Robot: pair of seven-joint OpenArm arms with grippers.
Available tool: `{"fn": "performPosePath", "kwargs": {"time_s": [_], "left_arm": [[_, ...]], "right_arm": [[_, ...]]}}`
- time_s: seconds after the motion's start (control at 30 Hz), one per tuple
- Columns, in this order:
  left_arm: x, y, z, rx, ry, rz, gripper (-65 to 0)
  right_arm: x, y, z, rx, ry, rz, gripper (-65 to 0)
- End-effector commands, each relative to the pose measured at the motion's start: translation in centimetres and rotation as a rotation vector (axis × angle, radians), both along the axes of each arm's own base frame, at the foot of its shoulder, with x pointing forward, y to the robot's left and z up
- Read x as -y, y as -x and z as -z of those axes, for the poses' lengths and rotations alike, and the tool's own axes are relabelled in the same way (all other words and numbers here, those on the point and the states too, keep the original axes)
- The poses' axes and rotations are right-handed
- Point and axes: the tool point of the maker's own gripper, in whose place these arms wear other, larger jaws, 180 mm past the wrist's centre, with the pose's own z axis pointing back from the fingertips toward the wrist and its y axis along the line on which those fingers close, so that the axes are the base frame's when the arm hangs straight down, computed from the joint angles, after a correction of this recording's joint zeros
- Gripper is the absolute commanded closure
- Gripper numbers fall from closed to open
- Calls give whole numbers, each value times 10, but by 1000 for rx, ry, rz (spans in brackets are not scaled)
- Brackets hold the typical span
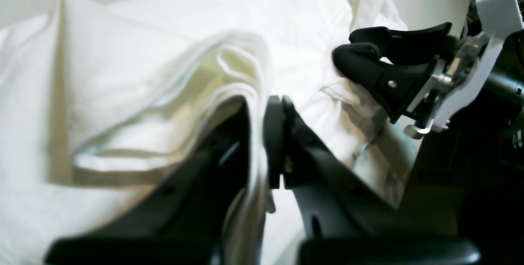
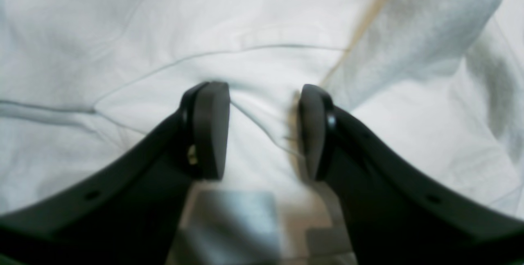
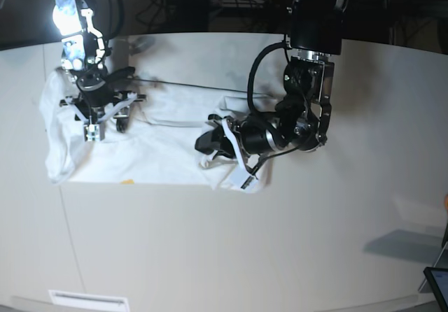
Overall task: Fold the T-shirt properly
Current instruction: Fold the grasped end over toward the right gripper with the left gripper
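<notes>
The white T-shirt (image 3: 161, 154) lies crumpled across the left half of the table, its plain side showing. My left gripper (image 3: 204, 143) reaches in from the right and is shut on a bunched fold of the shirt's right edge. The left wrist view shows that fold (image 1: 123, 72) pinched between the pads of the left gripper (image 1: 260, 134). My right gripper (image 3: 105, 112) hangs over the shirt's left part. Up close, the right gripper (image 2: 264, 130) is open, pads apart, just above wrinkled fabric (image 2: 123, 31). It also shows in the left wrist view (image 1: 346, 48).
The pale table (image 3: 315, 242) stretches out to the front and right. A thin dark cable (image 3: 196, 84) runs across behind the shirt. A small orange speck (image 3: 127, 181) sits at the shirt's front hem. A dark device corner (image 3: 437, 284) shows at the bottom right.
</notes>
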Motion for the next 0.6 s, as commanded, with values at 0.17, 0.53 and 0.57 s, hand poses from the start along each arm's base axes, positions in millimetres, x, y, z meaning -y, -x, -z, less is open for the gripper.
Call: {"fn": "performPosePath", "kwargs": {"time_s": [0.17,0.53,0.57], "left_arm": [[26,-2,-20,57,31,79,0],[33,-2,-23,61,45,85,0],[33,-3,-25,66,45,85,0]], "right_arm": [[3,-1,-1,-6,5,4,-271],[3,1,0,-11,5,4,-271],[3,1,0,-11,5,4,-271]]}}
